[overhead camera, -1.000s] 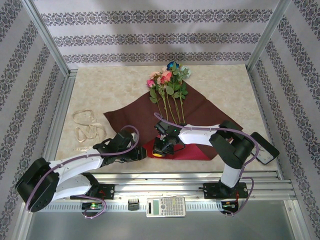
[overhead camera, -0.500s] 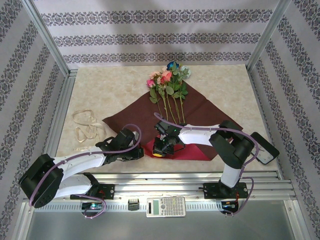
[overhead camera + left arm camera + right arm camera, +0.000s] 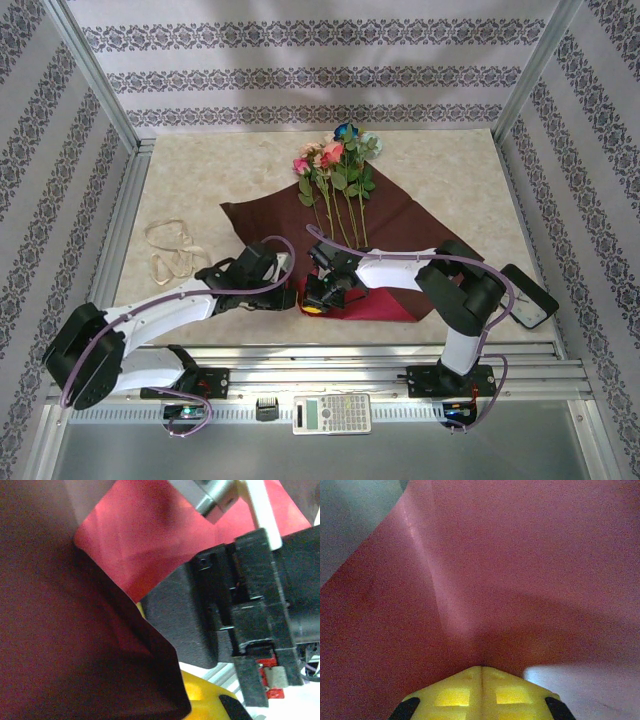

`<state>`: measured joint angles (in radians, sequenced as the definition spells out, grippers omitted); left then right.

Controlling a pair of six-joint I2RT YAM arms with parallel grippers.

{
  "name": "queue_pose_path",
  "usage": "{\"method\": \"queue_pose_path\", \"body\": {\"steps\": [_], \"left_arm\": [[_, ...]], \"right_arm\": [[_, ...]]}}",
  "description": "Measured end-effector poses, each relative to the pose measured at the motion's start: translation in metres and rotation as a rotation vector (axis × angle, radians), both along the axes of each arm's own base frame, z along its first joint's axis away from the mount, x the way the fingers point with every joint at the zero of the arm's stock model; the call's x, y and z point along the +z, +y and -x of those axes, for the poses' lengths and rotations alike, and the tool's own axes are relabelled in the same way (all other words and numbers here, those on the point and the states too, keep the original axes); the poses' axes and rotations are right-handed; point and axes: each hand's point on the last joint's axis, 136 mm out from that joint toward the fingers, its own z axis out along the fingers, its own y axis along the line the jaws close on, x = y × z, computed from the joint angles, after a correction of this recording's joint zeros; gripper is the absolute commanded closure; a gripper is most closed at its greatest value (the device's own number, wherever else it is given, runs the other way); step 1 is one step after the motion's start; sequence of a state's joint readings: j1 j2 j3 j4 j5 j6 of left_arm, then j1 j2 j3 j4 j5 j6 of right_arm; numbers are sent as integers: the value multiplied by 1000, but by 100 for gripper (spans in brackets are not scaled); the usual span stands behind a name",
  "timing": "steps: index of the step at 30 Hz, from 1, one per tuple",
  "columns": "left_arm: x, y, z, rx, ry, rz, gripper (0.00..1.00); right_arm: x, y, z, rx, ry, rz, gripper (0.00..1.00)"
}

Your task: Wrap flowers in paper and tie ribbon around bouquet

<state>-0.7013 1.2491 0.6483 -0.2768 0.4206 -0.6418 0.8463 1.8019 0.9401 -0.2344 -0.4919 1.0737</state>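
**Both tools pinched on the paper at the near edge**

Your left tool is closed on the paper. In its wrist view the dull maroon face drapes over one yellow fingertip and covers the left half of the picture. The crimson face lies beyond it.

Your right tool sits just beside the left one, to its right. Its yellow fingers are pressed together with no gap between them. The red sheet rises straight from their tips, with a crease running up and away, so it appears to be nipping the paper too.

From above, the sheet lies on the surface maroon side up. Its near portion is turned over, showing a crimson strip between the two tools and the right arm. The left edge of the sheet runs in a slant from its far-left corner down to your left tool.

The flowers lie on the far part of the paper. Their stems point toward you and their pink, peach and blue heads reach past the sheet's far point.

The ribbon lies in loose loops on the bare surface, well to the left of the paper and apart from both tools.

A calculator rests on the rail between the arm bases.
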Motion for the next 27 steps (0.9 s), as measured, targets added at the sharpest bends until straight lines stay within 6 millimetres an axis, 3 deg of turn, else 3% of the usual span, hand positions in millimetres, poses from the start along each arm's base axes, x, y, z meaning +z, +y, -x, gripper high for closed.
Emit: {"method": "queue_pose_path", "body": {"steps": [9, 17, 20, 23, 27], "left_arm": [[5, -17, 2, -146, -39, -37, 100], [15, -27, 3, -234, -101, -41, 100], [16, -30, 3, -264, -115, -48, 100], [16, -36, 4, -303, -123, -61, 100], [15, -48, 4, -360, -135, -76, 100]], "right_arm": [[5, -7, -5, -23, 4, 0, 89], [53, -29, -34, -125, -69, -70, 85], [64, -46, -41, -171, -92, -83, 90], [56, -70, -39, -221, -80, -61, 95], [27, -98, -27, -270, -18, 4, 99]]}}
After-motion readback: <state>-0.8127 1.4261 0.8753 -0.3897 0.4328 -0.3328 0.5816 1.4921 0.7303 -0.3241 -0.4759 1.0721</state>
